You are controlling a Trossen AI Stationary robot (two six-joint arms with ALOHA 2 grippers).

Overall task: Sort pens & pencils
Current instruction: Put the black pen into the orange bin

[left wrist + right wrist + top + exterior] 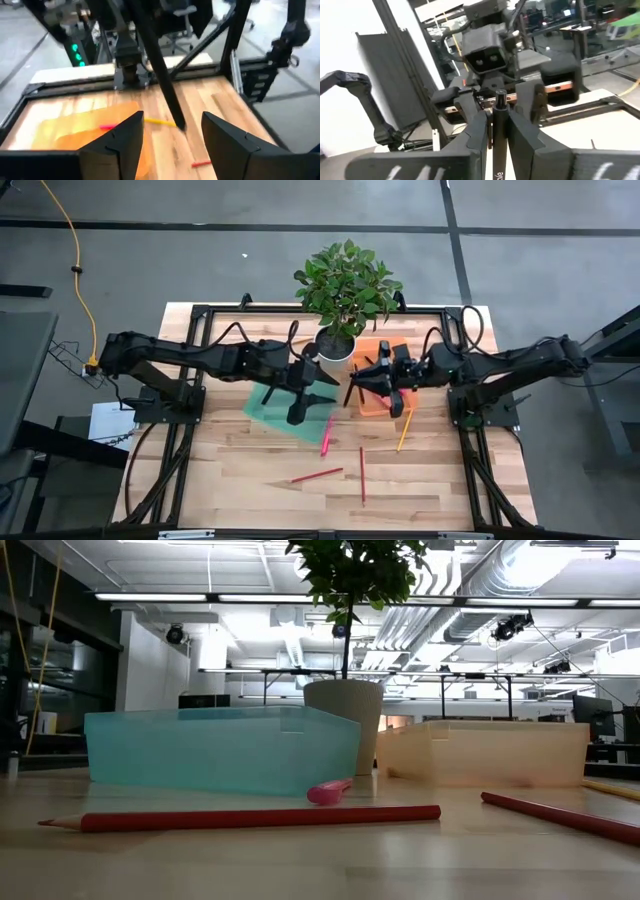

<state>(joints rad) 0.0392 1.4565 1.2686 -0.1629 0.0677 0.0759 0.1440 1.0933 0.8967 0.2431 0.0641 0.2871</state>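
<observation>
Two dark robot arms meet above the middle of a wooden table (240,480), near its far edge, where a potted plant (345,290) stands. Between them a black pen (499,131) is changing hands. The right gripper (496,134) pinches the pen upright between its two fingers, above an orange tray (380,375). The left gripper (172,135) hangs over a teal tray (275,405) with its jaws spread wide, and the pen's dark shaft (162,75) runs between its fingers (127,137) without visibly touching them.

A pink pen (327,435) lies on the bare wood just beside the teal tray's near edge. Closer to the table's near edge lie two red pencils (317,475), one angled and the other (362,475) lying front to back. A yellow pencil (404,430) lies just outside the orange tray's near right corner.

The main risk, judging from this, is in the right gripper's hold. It grips the pen high, with most of the length hanging below the fingers, so a quick swing could tip the pen or let it slip. The orange tray appears to hold pens, so a drop straight down would put the pen in the right tray. The two grippers are also very close, and a careless turn could knock one against the other.
</observation>
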